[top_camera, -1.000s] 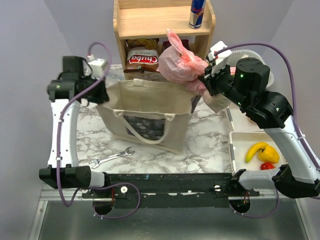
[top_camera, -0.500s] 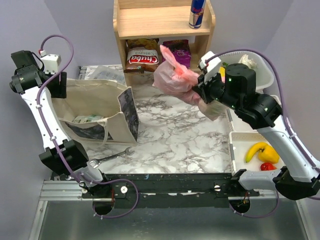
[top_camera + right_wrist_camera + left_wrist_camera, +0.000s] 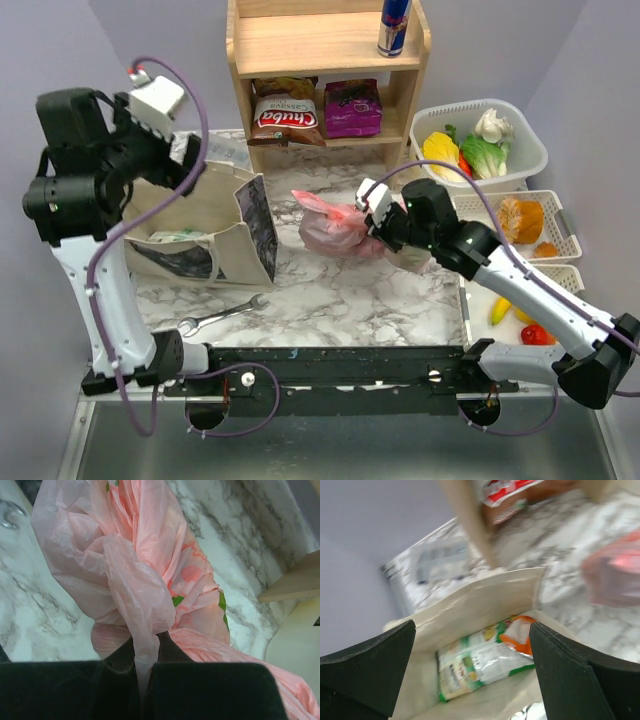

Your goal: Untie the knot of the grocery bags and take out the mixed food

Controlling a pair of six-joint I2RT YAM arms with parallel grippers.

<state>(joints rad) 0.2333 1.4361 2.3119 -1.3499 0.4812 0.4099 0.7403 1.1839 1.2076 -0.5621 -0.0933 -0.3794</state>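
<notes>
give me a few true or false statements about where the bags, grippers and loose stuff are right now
1. The right gripper is shut on a twist of the pink bag. True.
2. The left gripper is clamped on the canvas tote. False: its jaws stand wide open above the tote, holding nothing.
3. A green-and-white snack bag lies inside the canvas tote. True.
4. The wrench lies inside the tote. False: it lies on the table, near the front edge.
5. The drink can stands on the top shelf. True.
</notes>
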